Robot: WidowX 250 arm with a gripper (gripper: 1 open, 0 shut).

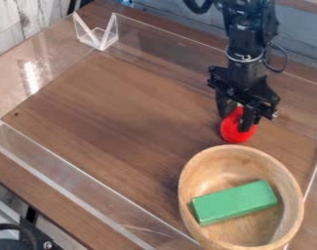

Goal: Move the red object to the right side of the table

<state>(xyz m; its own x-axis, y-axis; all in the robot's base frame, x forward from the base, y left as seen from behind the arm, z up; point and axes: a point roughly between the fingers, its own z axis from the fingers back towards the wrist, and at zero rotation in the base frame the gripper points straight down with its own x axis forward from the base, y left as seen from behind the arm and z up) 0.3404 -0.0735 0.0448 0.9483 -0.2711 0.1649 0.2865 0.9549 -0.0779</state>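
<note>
The red toy (236, 130) sits between the partly open fingers (239, 114), above the bowl's rim (187, 186) in my view; whether they grip it, I can't tell.

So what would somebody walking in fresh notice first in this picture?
Probably the pale round wooden bowl at the lower right, with a bright green rectangular block lying inside it. Next, the small red strawberry-shaped toy just above the bowl in the picture, right at the tip of the black robot gripper reaching down from the top.
</note>
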